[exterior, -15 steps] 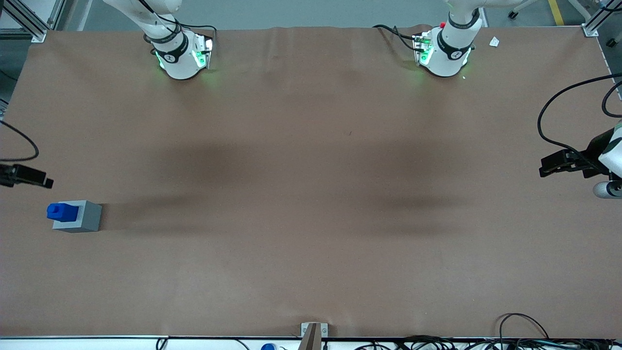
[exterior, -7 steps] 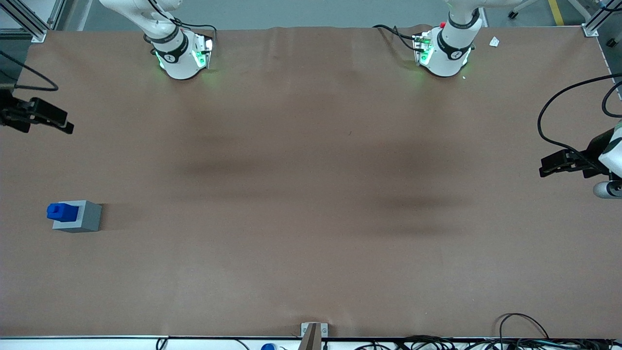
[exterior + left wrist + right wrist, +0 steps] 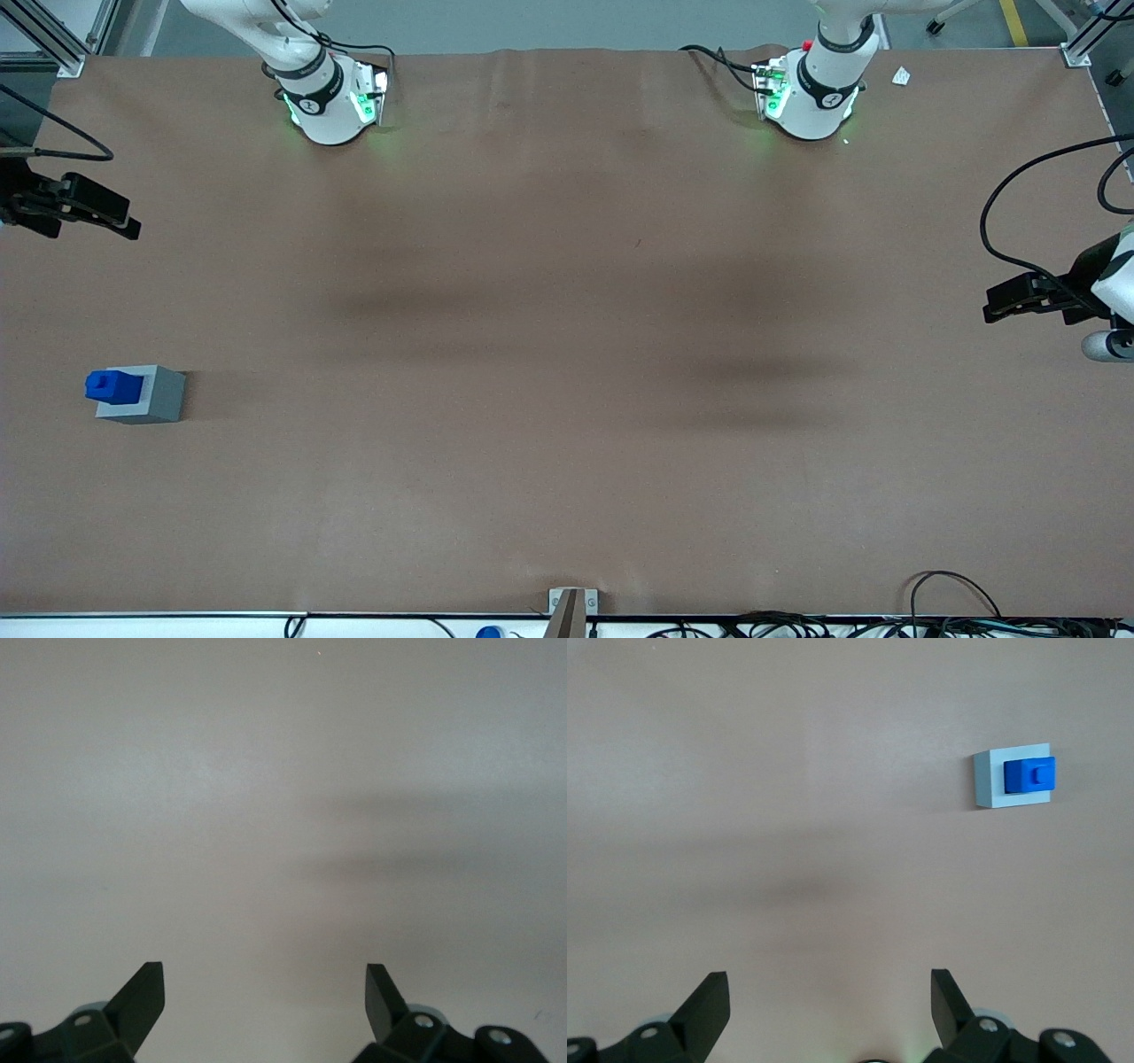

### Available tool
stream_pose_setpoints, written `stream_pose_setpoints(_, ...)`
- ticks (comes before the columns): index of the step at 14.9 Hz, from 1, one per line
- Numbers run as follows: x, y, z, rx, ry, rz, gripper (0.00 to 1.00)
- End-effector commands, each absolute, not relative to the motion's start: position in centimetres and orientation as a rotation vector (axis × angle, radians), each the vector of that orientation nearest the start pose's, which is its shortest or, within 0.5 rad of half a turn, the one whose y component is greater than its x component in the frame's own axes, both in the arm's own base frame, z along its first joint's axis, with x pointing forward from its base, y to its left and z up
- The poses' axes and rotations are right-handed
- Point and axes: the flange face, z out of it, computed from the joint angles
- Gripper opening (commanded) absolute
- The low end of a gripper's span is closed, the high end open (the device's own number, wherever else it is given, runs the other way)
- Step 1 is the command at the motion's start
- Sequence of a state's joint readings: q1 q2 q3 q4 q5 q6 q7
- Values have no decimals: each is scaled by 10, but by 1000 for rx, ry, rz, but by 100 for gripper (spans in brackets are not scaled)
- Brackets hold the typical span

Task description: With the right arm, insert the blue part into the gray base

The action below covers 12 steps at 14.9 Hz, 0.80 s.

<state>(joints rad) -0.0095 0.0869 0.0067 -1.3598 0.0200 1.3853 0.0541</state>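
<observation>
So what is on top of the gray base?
The blue part sits on the gray base; its lower end and the recess are covered. The gripper, open, is farther from the front camera, holding nothing.

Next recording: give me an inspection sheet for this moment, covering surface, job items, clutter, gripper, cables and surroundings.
Surface: brown table cover, slightly wrinkled, with soft shadows.
Job's things: blue part sits in the top of the gray base, its stub standing proud; both are toward the working arm's end of the table.
Clutter: small white scrap near the parked arm's base.
Gripper: right arm's gripper is open and empty, above the table, farther from the front camera than the gray base.
Cables: black cable loops to the gripper; a tangle of cables lies at the table's near edge.
Surroundings: aluminium frame posts at the corners, gray floor.
</observation>
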Motion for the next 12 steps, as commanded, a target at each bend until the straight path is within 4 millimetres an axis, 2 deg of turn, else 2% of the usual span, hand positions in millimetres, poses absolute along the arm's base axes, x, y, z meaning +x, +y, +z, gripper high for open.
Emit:
stream_pose_setpoints(1,557,10,658,-3187,70,94,100)
stream_pose_setpoints(4,555,14,659,-3220,52,109,100)
stream_pose_setpoints(7,543,15,678,-3216,60,158,100)
stream_pose_setpoints(12,540,18,680,-3208,56,176,100)
